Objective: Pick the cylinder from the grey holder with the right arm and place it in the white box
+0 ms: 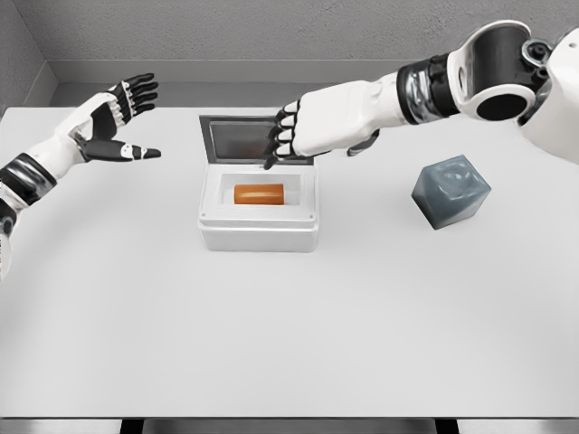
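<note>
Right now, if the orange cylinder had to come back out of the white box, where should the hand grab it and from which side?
Probably from straight above, pinching the middle of the orange cylinder across its round sides. It lies on its side, long axis left to right, low inside the white box, so the walls block any sideways approach. The raised lid stands at the back edge, where the right hand hovers.

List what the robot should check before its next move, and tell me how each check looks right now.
1. Orange cylinder lies inside the white box: ok.
2. Right hand holds nothing, fingers relaxed above the box's back edge: ok.
3. Grey holder has no cylinder sticking out of it: ok.
4. Box lid stands open behind the box: ok.
5. Left hand is open, away from the box at the table's left: ok.
6. Cylinder fully settled on the box floor: cannot tell.
</note>
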Robot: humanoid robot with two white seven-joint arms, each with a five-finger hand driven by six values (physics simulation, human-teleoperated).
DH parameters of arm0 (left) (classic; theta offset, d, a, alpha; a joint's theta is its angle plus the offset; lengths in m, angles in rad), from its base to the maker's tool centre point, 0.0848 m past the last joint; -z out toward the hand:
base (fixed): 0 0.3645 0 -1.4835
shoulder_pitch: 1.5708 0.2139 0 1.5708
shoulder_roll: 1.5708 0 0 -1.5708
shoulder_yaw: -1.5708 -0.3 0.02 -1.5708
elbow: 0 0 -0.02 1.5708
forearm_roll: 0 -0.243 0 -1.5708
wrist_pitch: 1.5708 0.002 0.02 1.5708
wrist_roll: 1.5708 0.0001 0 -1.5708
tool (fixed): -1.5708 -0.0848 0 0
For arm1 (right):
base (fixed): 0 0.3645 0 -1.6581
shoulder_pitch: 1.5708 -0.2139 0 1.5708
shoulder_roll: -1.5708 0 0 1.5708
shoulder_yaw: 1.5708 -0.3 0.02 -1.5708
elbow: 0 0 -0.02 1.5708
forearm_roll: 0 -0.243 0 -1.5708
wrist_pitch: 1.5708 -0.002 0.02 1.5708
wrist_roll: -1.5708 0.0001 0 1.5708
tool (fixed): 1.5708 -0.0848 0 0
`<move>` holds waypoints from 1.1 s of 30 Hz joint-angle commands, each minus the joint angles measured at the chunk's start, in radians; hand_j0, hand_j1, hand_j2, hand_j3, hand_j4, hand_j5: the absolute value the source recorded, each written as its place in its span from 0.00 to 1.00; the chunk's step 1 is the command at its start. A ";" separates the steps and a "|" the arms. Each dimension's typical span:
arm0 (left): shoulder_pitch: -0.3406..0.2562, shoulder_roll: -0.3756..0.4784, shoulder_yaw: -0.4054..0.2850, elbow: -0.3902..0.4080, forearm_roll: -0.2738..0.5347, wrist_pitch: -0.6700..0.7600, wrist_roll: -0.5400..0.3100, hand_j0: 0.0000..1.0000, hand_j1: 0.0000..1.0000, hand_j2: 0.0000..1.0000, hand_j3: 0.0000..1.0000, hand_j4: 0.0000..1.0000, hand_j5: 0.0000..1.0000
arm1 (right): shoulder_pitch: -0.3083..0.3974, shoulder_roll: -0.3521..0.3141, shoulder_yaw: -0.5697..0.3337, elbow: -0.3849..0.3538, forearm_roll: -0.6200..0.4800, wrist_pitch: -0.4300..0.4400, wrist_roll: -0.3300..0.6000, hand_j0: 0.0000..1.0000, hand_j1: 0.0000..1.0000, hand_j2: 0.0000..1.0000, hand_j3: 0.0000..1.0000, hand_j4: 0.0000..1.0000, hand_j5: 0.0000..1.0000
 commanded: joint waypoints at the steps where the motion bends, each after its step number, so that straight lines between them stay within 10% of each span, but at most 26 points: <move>1: -0.002 -0.014 -0.028 -0.007 0.006 0.000 0.000 1.00 1.00 1.00 1.00 1.00 1.00 | 0.003 -0.179 -0.063 -0.137 -0.086 0.002 0.000 1.00 1.00 1.00 1.00 1.00 1.00; 4: -0.005 -0.031 -0.049 -0.007 0.006 0.000 0.000 1.00 1.00 1.00 1.00 1.00 1.00 | 0.101 -0.359 -0.204 -0.222 -0.184 0.002 0.000 1.00 1.00 1.00 1.00 1.00 1.00; 10: -0.026 -0.053 -0.080 -0.007 0.005 0.000 0.000 1.00 1.00 1.00 1.00 1.00 1.00 | 0.564 -0.505 -0.753 -0.245 -0.494 0.002 0.000 1.00 1.00 1.00 1.00 1.00 1.00; 15: -0.037 -0.071 -0.087 -0.012 0.005 0.000 0.000 1.00 1.00 1.00 1.00 1.00 1.00 | 0.874 -0.393 -0.853 -0.234 -0.635 0.002 0.000 1.00 1.00 1.00 1.00 1.00 1.00; 19: -0.026 -0.071 -0.086 -0.032 0.005 -0.001 0.000 1.00 1.00 1.00 1.00 1.00 1.00 | 1.204 -0.189 -1.158 -0.231 -0.588 0.002 0.000 1.00 1.00 1.00 1.00 1.00 1.00; 33: 0.038 -0.027 -0.074 -0.184 0.008 -0.001 0.000 1.00 1.00 1.00 1.00 1.00 1.00 | 1.281 -0.110 -1.195 -0.225 -0.585 0.002 0.000 1.00 1.00 1.00 1.00 1.00 1.00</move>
